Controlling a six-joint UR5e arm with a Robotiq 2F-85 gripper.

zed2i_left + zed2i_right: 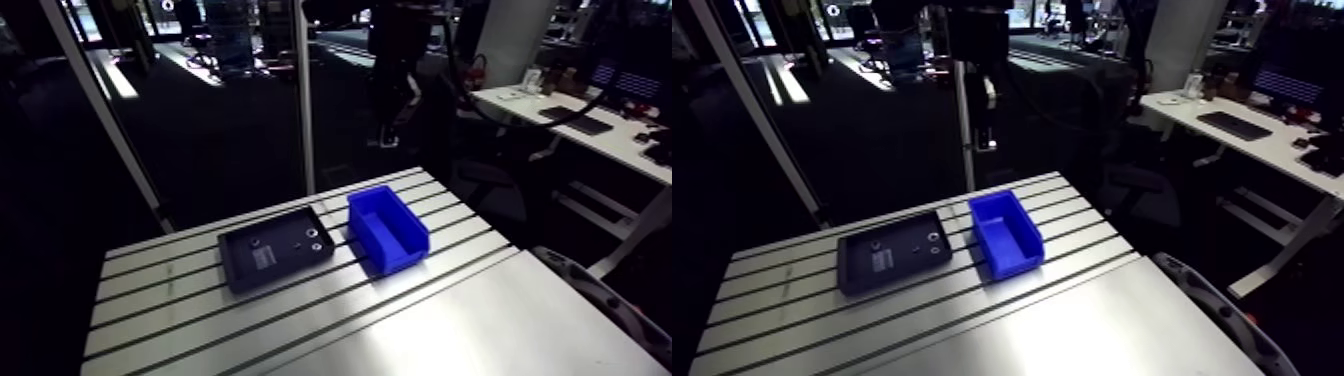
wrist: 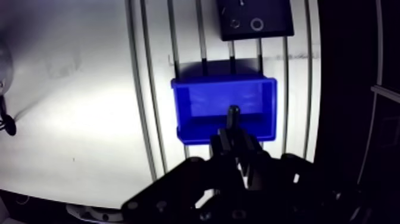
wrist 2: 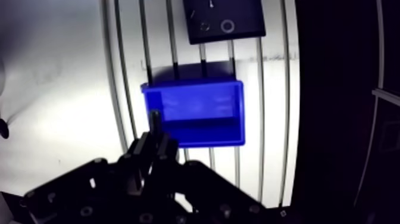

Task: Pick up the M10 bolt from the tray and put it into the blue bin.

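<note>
In the wrist view my gripper (image 2: pixel 234 136) is shut on the M10 bolt (image 2: pixel 233 114), a dark short rod sticking out past the fingertips. It hangs high above the blue bin (image 2: pixel 181 113), which stands open-topped on the slotted table and looks empty. Beyond the bin lies the dark flat tray (image 2: pixel 281 18) with a ring-shaped part (image 2: pixel 256 24) and a smaller nut-like part (image 2: pixel 235 24) in it. The arm view shows the tray (image 1: pixel 240 268) and the bin (image 1: pixel 388 230) side by side on the table, the bin to the right. There the gripper is dark against the room.
The aluminium table (image 1: pixel 330 320) has long slots running across it and a smooth plate at the front. An upright post (image 1: pixel 304 100) stands at the table's far edge behind the tray. A slanted frame bar (image 1: pixel 100 110) rises at the left.
</note>
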